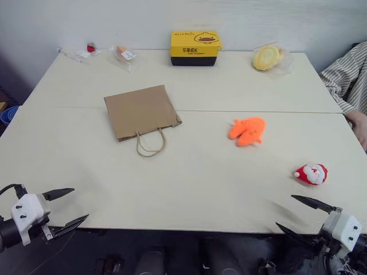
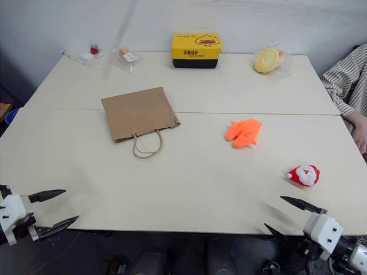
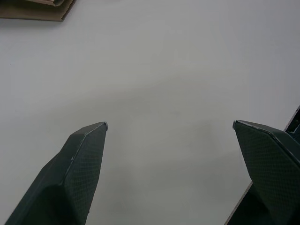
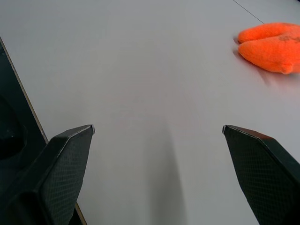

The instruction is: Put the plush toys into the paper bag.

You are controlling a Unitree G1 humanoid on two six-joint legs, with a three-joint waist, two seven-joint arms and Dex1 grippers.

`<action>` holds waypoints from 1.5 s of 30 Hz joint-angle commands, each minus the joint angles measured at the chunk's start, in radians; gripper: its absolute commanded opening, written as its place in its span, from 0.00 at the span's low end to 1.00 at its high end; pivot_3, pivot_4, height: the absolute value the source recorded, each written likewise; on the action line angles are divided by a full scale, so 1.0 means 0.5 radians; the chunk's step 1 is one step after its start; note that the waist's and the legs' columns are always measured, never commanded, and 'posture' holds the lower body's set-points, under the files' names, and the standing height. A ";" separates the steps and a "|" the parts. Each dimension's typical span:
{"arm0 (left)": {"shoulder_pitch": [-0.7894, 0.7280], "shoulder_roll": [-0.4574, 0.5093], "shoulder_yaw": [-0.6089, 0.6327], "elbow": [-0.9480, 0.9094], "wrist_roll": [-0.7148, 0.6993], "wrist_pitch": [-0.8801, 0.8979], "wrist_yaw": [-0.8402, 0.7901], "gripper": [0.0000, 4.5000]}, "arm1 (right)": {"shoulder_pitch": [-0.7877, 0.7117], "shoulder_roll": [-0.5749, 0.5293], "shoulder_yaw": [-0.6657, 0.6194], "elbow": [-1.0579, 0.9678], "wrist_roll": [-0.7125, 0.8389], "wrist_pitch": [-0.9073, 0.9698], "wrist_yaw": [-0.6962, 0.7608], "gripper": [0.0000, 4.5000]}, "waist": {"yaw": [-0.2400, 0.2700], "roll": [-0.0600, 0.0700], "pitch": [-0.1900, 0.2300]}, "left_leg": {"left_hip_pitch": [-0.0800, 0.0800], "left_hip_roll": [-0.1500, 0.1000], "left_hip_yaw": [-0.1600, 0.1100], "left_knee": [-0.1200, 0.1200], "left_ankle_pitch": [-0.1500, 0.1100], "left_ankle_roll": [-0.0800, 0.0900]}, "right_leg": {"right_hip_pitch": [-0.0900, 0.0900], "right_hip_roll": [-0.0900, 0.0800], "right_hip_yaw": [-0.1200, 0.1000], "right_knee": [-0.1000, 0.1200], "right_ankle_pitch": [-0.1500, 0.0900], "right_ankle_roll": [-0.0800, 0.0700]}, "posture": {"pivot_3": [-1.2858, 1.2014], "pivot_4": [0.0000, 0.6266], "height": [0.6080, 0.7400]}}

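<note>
Left eye view | paper bag flat (handles nearest) | orange toy, Santa toy apart | left gripper, right gripper spread wide, empty

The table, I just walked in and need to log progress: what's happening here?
Nothing is handled yet. Both pincers, left pincer and right pincer, hang open at the table's near edge. The paper bag lies flat; the orange plush toy and Santa plush toy lie apart from it.
</note>
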 commanded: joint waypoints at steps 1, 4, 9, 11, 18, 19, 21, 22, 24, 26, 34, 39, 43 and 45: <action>0.024 0.001 0.037 -0.047 -0.005 -0.011 0.018 1.00 | -0.010 0.012 0.054 -0.044 0.009 0.003 -0.025 0.99 | 0.004 -0.001 0.000 | 0.000 0.000 0.000 0.000 0.000 0.000 | 0.000 0.000 0.000 -0.001 0.000 0.000 | 0.52 0.24 1.00; -0.013 0.014 0.025 -0.081 -0.078 0.088 0.015 1.00 | -0.029 0.034 0.126 -0.084 0.031 0.046 -0.062 0.99 | 0.010 0.000 0.000 | -0.001 0.000 0.000 0.001 0.000 0.000 | 0.001 0.000 -0.001 -0.001 0.000 0.000 | 0.52 0.24 1.00; -0.279 0.165 -0.078 -0.187 -0.305 0.589 0.011 1.00 | -0.096 0.148 0.255 -0.319 0.112 0.232 -0.248 0.99 | 0.035 -0.001 -0.001 | -0.001 0.000 -0.004 0.004 0.000 -0.001 | 0.001 0.000 -0.004 0.001 0.000 0.000 | 0.52 0.24 1.00; -0.488 0.201 -0.176 -0.186 -0.292 0.648 0.040 1.00 | -0.152 0.228 0.294 -0.426 0.220 0.236 -0.289 0.99 | 0.041 0.003 -0.002 | -0.001 0.000 -0.003 0.004 0.000 -0.001 | 0.001 0.000 -0.003 0.002 0.000 0.000 | 0.52 0.24 1.00; -1.331 0.218 -0.762 0.135 0.140 0.378 -0.008 1.00 | -0.314 0.338 0.371 -0.766 0.393 0.423 -0.508 0.99 | 0.048 0.005 -0.004 | -0.004 -0.001 -0.004 0.006 0.005 -0.015 | -0.001 0.003 -0.006 0.003 0.001 0.002 | 0.52 0.24 1.00; -1.456 0.186 -0.845 0.220 0.205 0.324 -0.001 1.00 | -0.339 0.346 0.384 -0.791 0.385 0.437 -0.536 0.99 | 0.047 0.004 -0.004 | -0.004 -0.001 -0.004 0.006 0.005 -0.015 | -0.001 0.004 -0.006 0.005 0.001 0.002 | 0.52 0.24 1.00; -1.712 0.096 -1.007 0.412 0.326 0.201 0.000 1.00 | -0.385 0.354 0.411 -0.835 0.364 0.462 -0.589 0.99 | 0.048 0.004 -0.004 | -0.005 -0.001 -0.003 0.007 0.006 -0.016 | -0.002 0.006 -0.006 0.008 0.002 0.003 | 0.52 0.24 1.00; -1.805 0.061 -1.063 0.503 0.379 0.142 0.001 1.00 | -0.400 0.358 0.424 -0.848 0.352 0.473 -0.611 0.99 | 0.046 0.003 -0.004 | -0.006 -0.001 -0.002 0.010 0.006 -0.016 | -0.003 0.006 -0.006 0.011 0.002 0.003 | 0.52 0.24 1.00; -1.964 0.002 -1.168 0.674 0.471 0.023 -0.022 1.00 | -0.425 0.366 0.439 -0.865 0.320 0.482 -0.652 0.99 | 0.046 0.003 -0.004 | -0.008 -0.001 0.001 0.015 0.006 -0.015 | -0.006 0.007 -0.005 0.018 0.002 0.004 | 0.52 0.24 1.00; -2.102 -0.059 -1.264 0.854 0.560 -0.116 -0.037 1.00 | -0.446 0.375 0.441 -0.871 0.289 0.489 -0.696 0.99 | 0.044 0.002 -0.004 | -0.009 -0.001 0.003 0.017 0.005 -0.015 | -0.009 0.008 -0.005 0.021 0.002 0.004 | 0.52 0.24 1.00; -2.459 -0.283 -1.411 1.455 0.763 -0.547 0.079 0.88 | -0.454 0.394 0.468 -0.847 0.216 0.467 -0.750 1.00 | 0.052 0.001 -0.004 | -0.014 0.000 0.006 0.030 0.002 -0.010 | -0.010 0.007 -0.005 0.026 0.002 0.005 | 0.52 0.24 1.00; -2.606 -0.385 -1.449 1.700 0.826 -0.677 0.126 0.51 | -0.454 0.406 0.485 -0.818 0.163 0.443 -0.758 1.00 | 0.053 0.000 -0.004 | -0.016 -0.002 0.007 0.037 -0.002 -0.003 | -0.011 0.006 -0.005 0.030 0.003 0.007 | 0.52 0.24 1.00; -2.666 -0.434 -1.437 1.798 0.811 -0.719 0.077 0.24 | -0.438 0.414 0.508 -0.825 0.133 0.442 -0.767 1.00 | 0.053 0.000 -0.004 | -0.016 -0.002 0.006 0.037 -0.002 -0.003 | -0.011 0.006 -0.006 0.030 0.003 0.008 | 0.52 0.24 1.00; -2.686 -0.460 -1.419 1.805 0.758 -0.701 0.006 0.09 | -0.411 0.415 0.522 -0.831 0.118 0.452 -0.766 1.00 | 0.054 0.000 -0.004 | -0.016 -0.002 0.006 0.037 -0.002 -0.004 | -0.011 0.006 -0.006 0.031 0.003 0.008 | 0.52 0.24 1.00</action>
